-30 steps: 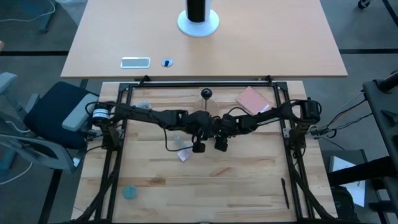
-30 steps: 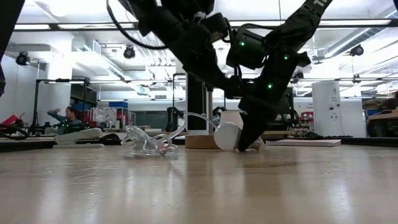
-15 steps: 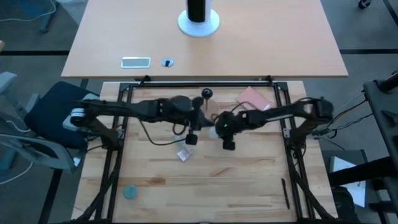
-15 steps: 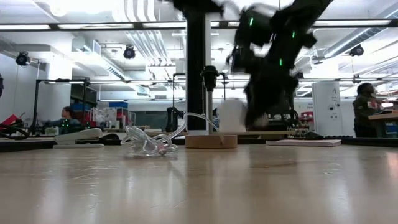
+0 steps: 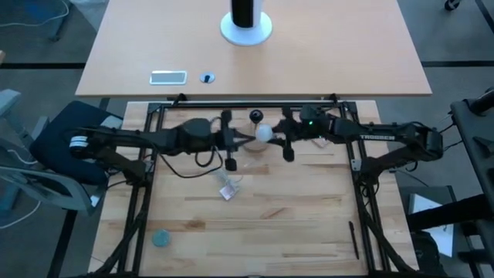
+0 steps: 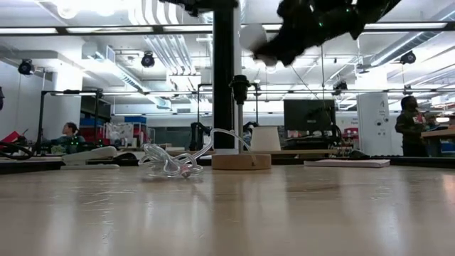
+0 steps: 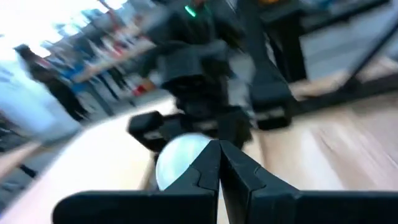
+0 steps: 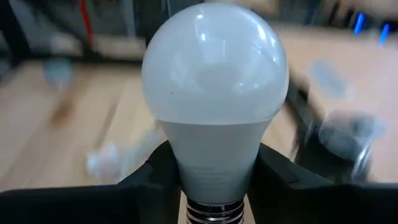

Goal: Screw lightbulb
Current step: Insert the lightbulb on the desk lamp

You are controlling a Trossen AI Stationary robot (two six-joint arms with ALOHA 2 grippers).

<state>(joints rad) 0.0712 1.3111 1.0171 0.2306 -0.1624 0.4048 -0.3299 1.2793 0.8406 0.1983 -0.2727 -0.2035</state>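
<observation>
The lightbulb (image 8: 214, 74), frosted white with a pale neck, hangs high above the table (image 5: 265, 133) with my right gripper (image 5: 275, 136) shut on it. It is just over the black socket knob (image 5: 255, 116), which stands on a round wooden base (image 6: 242, 161). My left gripper (image 7: 219, 168) is shut and points level at the bulb's globe from the table's left side (image 5: 247, 138). A crumpled clear wrapper (image 5: 226, 189) lies on the table. My right gripper pinches the bulb's pale neck (image 8: 214, 155) between its two fingers (image 8: 155, 177), just above the screw base (image 8: 208, 211). The fingers come nearly level from the table's right. The bulb is lifted clear, its globe pointing away from the wrist toward the left gripper. My left gripper's shut tips stand right by the globe (image 7: 180, 158); whether they touch it I cannot tell.
A pink pad (image 5: 312, 123) lies at the far right of the table, a teal disc (image 5: 160, 239) near the front left and a black pen (image 5: 355, 239) at the front right. Black frame rails (image 5: 247, 103) border the table. People show in the room beyond.
Both grippers have risen from the table and gone toward its far edge, tipping from pointing down to about level. My right gripper has lifted the bulb clear of the table and carried it up beside the socket knob. The wrapper has stayed where it was.
</observation>
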